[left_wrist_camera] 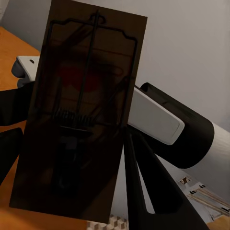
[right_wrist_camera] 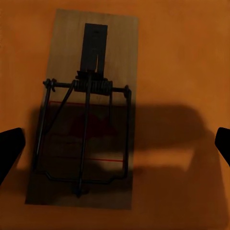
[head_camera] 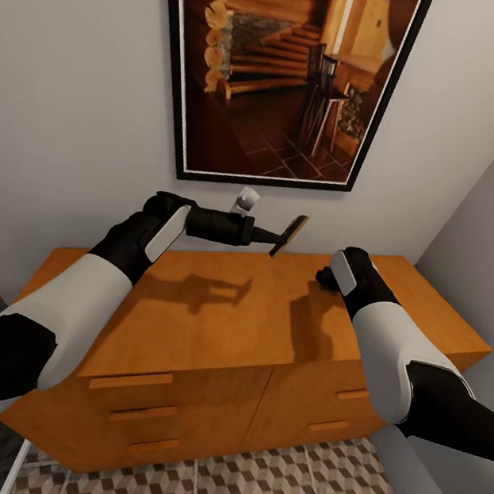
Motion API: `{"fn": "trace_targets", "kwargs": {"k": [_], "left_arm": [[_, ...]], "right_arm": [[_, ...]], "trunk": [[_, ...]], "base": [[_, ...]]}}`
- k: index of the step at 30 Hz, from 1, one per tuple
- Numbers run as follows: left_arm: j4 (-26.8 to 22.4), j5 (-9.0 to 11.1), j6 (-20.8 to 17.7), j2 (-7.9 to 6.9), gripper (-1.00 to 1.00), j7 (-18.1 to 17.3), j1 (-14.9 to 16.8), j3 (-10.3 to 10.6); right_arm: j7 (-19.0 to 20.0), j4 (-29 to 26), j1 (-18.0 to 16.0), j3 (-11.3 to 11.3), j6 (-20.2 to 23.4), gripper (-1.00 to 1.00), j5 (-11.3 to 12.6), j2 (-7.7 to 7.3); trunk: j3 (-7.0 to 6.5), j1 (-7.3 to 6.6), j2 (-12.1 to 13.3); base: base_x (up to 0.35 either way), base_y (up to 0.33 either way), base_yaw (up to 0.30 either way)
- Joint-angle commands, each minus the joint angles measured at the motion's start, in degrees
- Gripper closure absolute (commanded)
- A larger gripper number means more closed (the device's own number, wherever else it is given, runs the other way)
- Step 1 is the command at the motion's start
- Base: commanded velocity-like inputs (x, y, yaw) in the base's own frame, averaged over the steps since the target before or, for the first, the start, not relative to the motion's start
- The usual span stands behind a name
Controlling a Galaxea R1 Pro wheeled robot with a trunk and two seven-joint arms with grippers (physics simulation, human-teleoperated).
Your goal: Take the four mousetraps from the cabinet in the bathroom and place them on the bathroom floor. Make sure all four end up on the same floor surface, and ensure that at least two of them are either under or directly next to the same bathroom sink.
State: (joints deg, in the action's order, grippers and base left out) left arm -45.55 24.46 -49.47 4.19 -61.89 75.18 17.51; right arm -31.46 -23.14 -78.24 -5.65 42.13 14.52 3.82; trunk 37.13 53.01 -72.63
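My left gripper (head_camera: pixel 271 238) is shut on one mousetrap (head_camera: pixel 290 235), holding it tilted in the air above the back of the orange-brown cabinet (head_camera: pixel 209 329). In the left wrist view this mousetrap (left_wrist_camera: pixel 81 115) stands close up and dark, with a black finger (left_wrist_camera: pixel 143 191) beside it. My right gripper (head_camera: pixel 327 280) points down over the cabinet top on the right. In the right wrist view, a second mousetrap (right_wrist_camera: pixel 84 110) lies flat on the orange top between my open fingertips (right_wrist_camera: pixel 9 151), which stand well apart from it. Cube-patterned bathroom floor (head_camera: pixel 254 489) lies in front of the cabinet.
A large framed picture (head_camera: pixel 285 68) hangs on the grey wall just behind the cabinet. A side wall (head_camera: pixel 489 239) closes in on the right. The cabinet's drawer fronts with bar handles (head_camera: pixel 132 380) face me.
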Motion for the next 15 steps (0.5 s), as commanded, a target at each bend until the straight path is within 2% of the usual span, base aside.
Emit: {"fn": "trace_targets", "kwargs": {"k": [1, 15], "left_arm": [[0.0, 0.04, -0.1, -0.01, 1.0, -0.09, 0.05, 0.07], [0.02, 0.05, -0.1, -0.03, 1.0, -0.07, 0.05, 0.07]], "right_arm": [[-0.53, 0.12, 0.02, -0.18, 0.19, -1.0, 0.42, 0.01], [-0.53, 0.12, 0.02, -0.17, 0.18, -1.0, 0.42, -0.01]], "trunk": [[0.07, 0.01, -0.02], [-0.29, -0.43, 0.78]], "base": [[0.0, 0.0, 0.0], [0.0, 0.0, 0.0]]}}
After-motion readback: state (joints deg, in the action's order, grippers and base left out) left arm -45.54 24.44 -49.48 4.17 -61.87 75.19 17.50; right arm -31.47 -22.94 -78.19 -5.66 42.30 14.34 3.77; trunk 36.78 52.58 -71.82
